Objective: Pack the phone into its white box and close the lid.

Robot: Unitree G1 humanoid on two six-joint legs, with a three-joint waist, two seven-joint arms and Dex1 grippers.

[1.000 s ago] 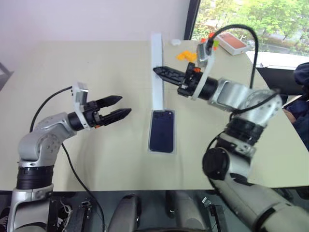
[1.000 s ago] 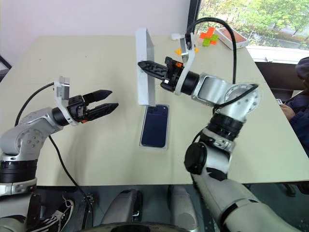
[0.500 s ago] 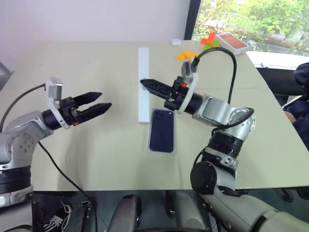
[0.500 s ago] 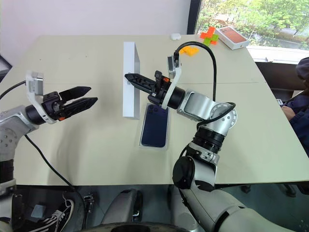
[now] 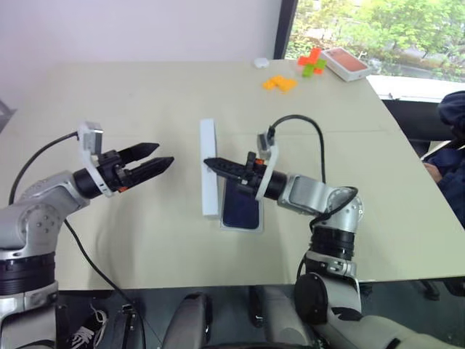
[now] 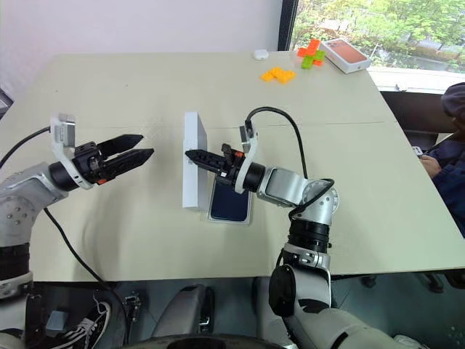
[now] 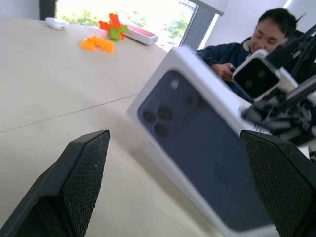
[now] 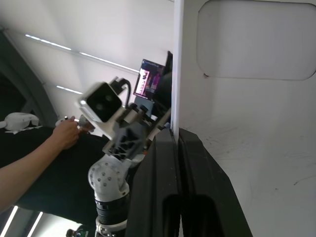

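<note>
Lid (image 5: pixel 209 178) pinched on its rim by the closed right gripper (image 5: pixel 212 164) — it is held on edge in the air, clear of the table (image 5: pixel 145 94), its printed top facing the left gripper (image 5: pixel 156 161). Just behind the right gripper's fingers, under its wrist, the phone (image 5: pixel 240 205) lies flat in the white box (image 5: pixel 260 217). The left gripper hovers wide open and empty, well apart on the lid's far side. Far beyond both sit orange and green blocks (image 5: pixel 280 83) and a white box with orange-red top (image 5: pixel 345 64); the left wrist view shows a person seated past the table.

Risk, as I judge it: the grip is a thin edge pinch — the lid could pivot or slip while being tipped over the tray, land skewed on one wall, or nudge the tray sideways, since nothing braces it.
</note>
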